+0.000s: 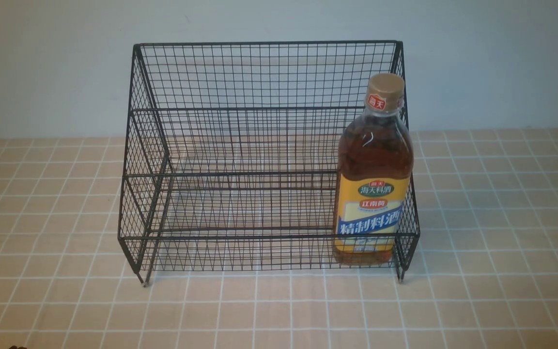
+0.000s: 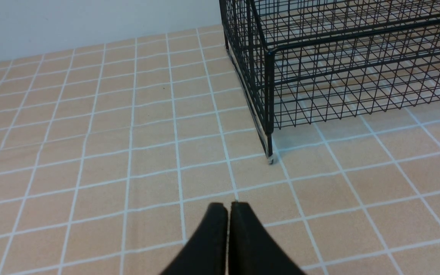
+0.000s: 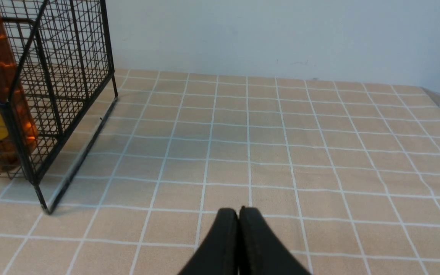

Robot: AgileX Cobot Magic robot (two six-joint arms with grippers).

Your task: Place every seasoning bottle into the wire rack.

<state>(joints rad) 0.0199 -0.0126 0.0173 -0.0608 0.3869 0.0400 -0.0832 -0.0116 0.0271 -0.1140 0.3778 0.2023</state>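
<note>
Table (image 1: pixel 497 232): tan tile pattern, pale grid lines, fills middle and lower frame in front view. Wall (image 1: pixel 269 19): plain, pale blue-grey, spans top of frame, meets table's far edge at left and right.

Tile-pattern surface, beige with white grid lines, black wire rack standing on it.
Surface (image 1: pixel 279 310) is flat and pale beige-tan, crossed by thin white lines making squares, a few lines slightly wavy; it runs back to a plain pale wall (image 1: pixel 269 19). Bluish tint on the surface beside the rack's right side. Tiny dark speck on the surface, off the rack's left side. Rack (image 1: pixel 230 237) is upright, black wire mesh, tall grid back, stepped front, short feet touching the surface; front bottom mesh edge sits just above it. Grid lines show through the mesh. Front feet have small greyish tips. Dark bottom rail runs front to back, low along the right side.
</note>
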